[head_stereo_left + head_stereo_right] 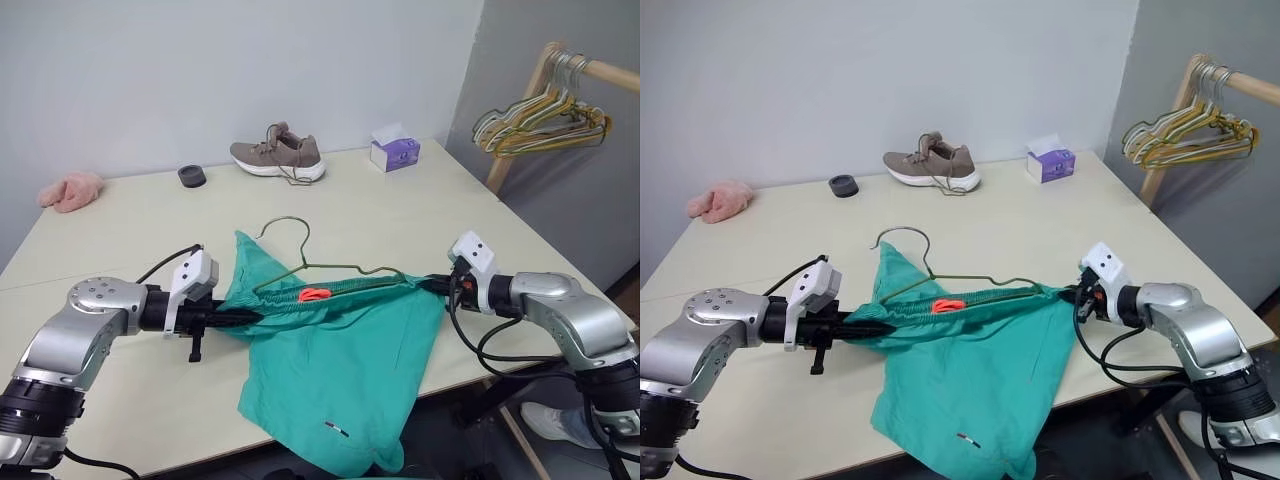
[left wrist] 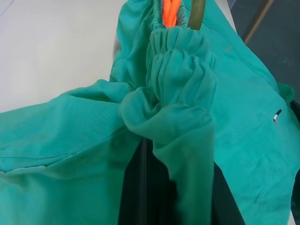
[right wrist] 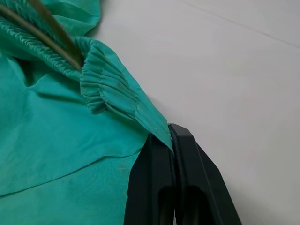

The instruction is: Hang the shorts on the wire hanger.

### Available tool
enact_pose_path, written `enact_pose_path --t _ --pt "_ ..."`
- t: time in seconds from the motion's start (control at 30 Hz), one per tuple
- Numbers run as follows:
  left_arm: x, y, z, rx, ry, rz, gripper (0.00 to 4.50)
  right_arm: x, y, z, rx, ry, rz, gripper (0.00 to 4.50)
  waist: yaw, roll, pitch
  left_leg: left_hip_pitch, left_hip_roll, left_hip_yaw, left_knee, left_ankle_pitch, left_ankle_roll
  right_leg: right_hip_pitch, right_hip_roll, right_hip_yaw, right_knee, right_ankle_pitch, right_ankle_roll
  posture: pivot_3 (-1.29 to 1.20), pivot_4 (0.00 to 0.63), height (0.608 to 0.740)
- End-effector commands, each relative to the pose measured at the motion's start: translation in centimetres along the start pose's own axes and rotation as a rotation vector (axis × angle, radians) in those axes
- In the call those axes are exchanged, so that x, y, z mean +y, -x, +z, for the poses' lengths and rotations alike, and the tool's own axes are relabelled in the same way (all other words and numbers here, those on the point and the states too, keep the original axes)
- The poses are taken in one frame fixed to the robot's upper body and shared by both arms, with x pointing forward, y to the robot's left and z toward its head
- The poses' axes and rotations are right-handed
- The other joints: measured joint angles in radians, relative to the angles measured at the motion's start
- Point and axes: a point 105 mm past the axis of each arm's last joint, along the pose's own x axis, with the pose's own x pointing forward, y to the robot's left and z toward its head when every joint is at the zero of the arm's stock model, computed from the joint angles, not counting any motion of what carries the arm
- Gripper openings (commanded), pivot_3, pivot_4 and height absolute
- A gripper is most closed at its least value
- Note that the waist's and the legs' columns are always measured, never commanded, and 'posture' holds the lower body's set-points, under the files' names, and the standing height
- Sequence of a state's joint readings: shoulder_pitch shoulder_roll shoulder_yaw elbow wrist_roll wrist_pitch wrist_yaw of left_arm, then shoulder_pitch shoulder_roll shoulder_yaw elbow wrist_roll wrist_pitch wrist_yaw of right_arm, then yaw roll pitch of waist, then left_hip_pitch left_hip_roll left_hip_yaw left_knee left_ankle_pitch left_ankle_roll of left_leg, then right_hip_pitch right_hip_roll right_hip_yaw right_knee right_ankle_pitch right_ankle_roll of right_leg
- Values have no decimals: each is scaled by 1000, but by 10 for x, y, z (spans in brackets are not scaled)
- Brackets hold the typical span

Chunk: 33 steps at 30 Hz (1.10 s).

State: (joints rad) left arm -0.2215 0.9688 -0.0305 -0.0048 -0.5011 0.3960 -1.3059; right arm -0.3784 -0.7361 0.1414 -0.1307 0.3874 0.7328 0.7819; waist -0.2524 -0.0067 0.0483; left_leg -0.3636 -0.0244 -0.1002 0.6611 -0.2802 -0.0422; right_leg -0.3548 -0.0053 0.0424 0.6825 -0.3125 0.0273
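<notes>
The teal-green shorts (image 1: 340,370) hang stretched between my two grippers, waistband up, with the legs drooping over the table's front edge. My left gripper (image 1: 236,318) is shut on the bunched waistband's left end (image 2: 180,93). At the right end, my right gripper (image 3: 171,140) is shut on the edge of the waistband. The olive-green wire hanger (image 1: 303,250) sits in the waistband of the shorts, hook pointing away from me. Its wire (image 3: 51,35) runs into the gathered waistband beside the orange-red tag (image 1: 314,295). A tiny white label (image 1: 336,429) shows low on the fabric.
On the beige table (image 1: 130,240) a brown shoe (image 1: 278,155), a purple tissue box (image 1: 394,150), a small black round thing (image 1: 192,176) and a pink fuzzy cloth (image 1: 71,190) lie along the far side. A bunch of hangers (image 1: 540,115) hangs on a wooden rack at the right.
</notes>
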Motion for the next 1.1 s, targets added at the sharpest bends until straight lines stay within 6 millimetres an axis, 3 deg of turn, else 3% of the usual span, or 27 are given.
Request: enact_pose_path --t 0.03,0.23,0.4,0.53,0.7,0.97,1.1 --pt "14 28 -7 73 0 112 0 -51 39 -7 72 -6 -242 41 1 0 0 0 0 0 0 0 0 0 0 0 0 0 0 -303 0 740" --pt "13 28 -15 104 -8 116 0 -54 47 -7 78 3 -253 41 1 0 0 0 0 0 0 0 0 0 0 0 0 0 0 -306 0 740" --pt "14 25 -18 124 -21 114 0 -43 44 8 44 42 -222 41 0 1 0 0 0 0 0 0 0 0 0 0 0 0 0 -309 0 740" --pt "13 20 -21 140 -35 101 0 -26 35 37 -18 98 -168 41 -2 1 1 0 0 0 0 0 0 0 0 0 0 0 0 -317 0 740" --pt "14 16 -22 139 -40 101 0 -11 28 53 -48 138 -111 41 0 1 1 0 0 0 0 0 0 0 0 0 0 0 0 -313 0 740" --pt "14 2 -21 125 -59 92 0 20 11 76 -82 235 -2 41 -1 2 1 0 0 0 0 0 0 -1 0 0 0 0 0 -314 0 740" --pt "15 -4 -18 107 -66 90 0 32 4 77 -72 268 47 41 -1 2 1 -1 0 0 0 0 0 -1 0 0 0 0 0 -317 0 740"
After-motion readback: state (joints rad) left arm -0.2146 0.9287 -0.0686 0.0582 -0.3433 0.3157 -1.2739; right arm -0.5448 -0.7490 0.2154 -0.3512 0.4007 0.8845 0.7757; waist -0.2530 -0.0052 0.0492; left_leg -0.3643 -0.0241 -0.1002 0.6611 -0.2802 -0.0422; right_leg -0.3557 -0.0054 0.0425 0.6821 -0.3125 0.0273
